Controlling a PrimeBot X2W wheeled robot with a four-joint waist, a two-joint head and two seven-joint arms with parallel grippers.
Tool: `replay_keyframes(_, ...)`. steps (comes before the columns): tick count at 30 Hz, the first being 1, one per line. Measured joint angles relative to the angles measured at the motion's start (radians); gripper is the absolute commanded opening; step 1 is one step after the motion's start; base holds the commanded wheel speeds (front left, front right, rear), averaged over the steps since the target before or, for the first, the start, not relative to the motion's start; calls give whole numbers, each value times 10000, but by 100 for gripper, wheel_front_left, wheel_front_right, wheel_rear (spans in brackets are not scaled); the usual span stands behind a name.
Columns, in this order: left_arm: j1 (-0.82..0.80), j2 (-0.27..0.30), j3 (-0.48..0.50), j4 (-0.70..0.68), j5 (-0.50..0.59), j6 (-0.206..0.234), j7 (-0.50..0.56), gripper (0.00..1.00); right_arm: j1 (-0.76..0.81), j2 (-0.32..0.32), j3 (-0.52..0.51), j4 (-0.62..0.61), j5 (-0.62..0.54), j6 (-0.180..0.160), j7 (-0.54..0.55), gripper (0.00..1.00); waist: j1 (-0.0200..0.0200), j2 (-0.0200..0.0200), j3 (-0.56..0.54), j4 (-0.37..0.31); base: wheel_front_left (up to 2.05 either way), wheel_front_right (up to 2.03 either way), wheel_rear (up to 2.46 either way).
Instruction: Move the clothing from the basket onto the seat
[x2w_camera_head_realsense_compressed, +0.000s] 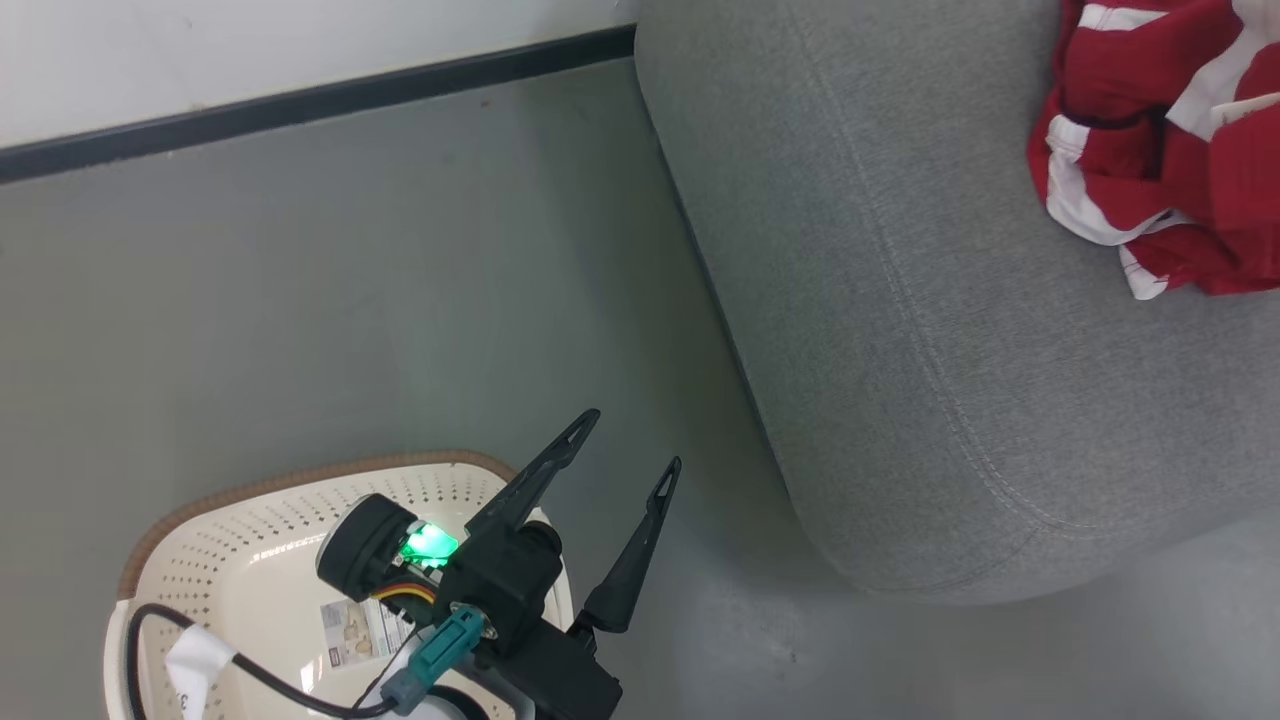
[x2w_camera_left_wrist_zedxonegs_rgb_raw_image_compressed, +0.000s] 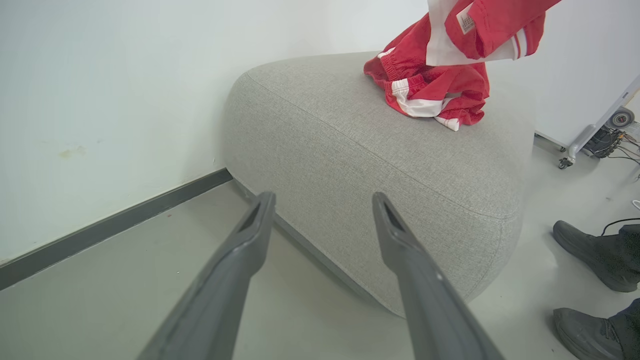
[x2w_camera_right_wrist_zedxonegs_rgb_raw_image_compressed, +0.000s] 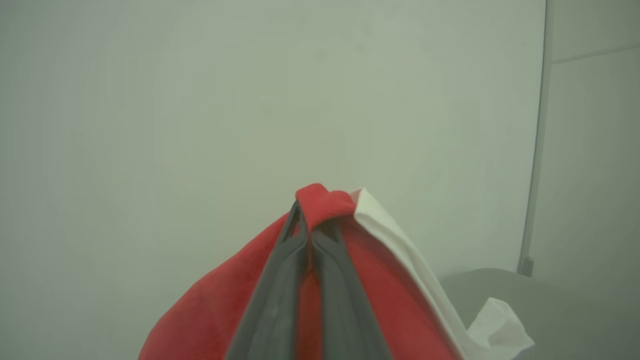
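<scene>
My left gripper (x2w_camera_head_realsense_compressed: 638, 438) hangs open over the far right corner of the cream basket (x2w_camera_head_realsense_compressed: 230, 540), fingers pointing toward the grey seat (x2w_camera_head_realsense_compressed: 900, 330); the left wrist view looks between those fingers (x2w_camera_left_wrist_zedxonegs_rgb_raw_image_compressed: 250, 235) at the seat (x2w_camera_left_wrist_zedxonegs_rgb_raw_image_compressed: 350, 145). A red garment with white stripe bands (x2w_camera_left_wrist_zedxonegs_rgb_raw_image_compressed: 430, 90) lies on the seat's top. Above it hangs more of the same red and white garment (x2w_camera_left_wrist_zedxonegs_rgb_raw_image_compressed: 490, 25). My right gripper (x2w_camera_right_wrist_zedxonegs_rgb_raw_image_compressed: 310, 227) is shut on this red clothing (x2w_camera_right_wrist_zedxonegs_rgb_raw_image_compressed: 325, 205), which drapes down both sides of its fingers. In the head view the clothing (x2w_camera_head_realsense_compressed: 1160, 140) is at the seat's upper right.
The basket's inside holds a paper label (x2w_camera_head_realsense_compressed: 360, 630) on its floor. A white wall with a dark baseboard (x2w_camera_head_realsense_compressed: 300, 100) runs behind the seat. A person's dark shoes (x2w_camera_left_wrist_zedxonegs_rgb_raw_image_compressed: 595, 260) stand on the floor right of the seat, near a wheeled stand with cables (x2w_camera_left_wrist_zedxonegs_rgb_raw_image_compressed: 605, 130).
</scene>
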Motion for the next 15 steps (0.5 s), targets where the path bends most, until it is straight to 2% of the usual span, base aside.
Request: replay_keyframes(15, -663, 50, -35, -244, 198, -167, 211, 100, -347, -71, -466, 2376, 462, 84, 0, 0, 0, -1, 1552, 820, 0, 0, 0)
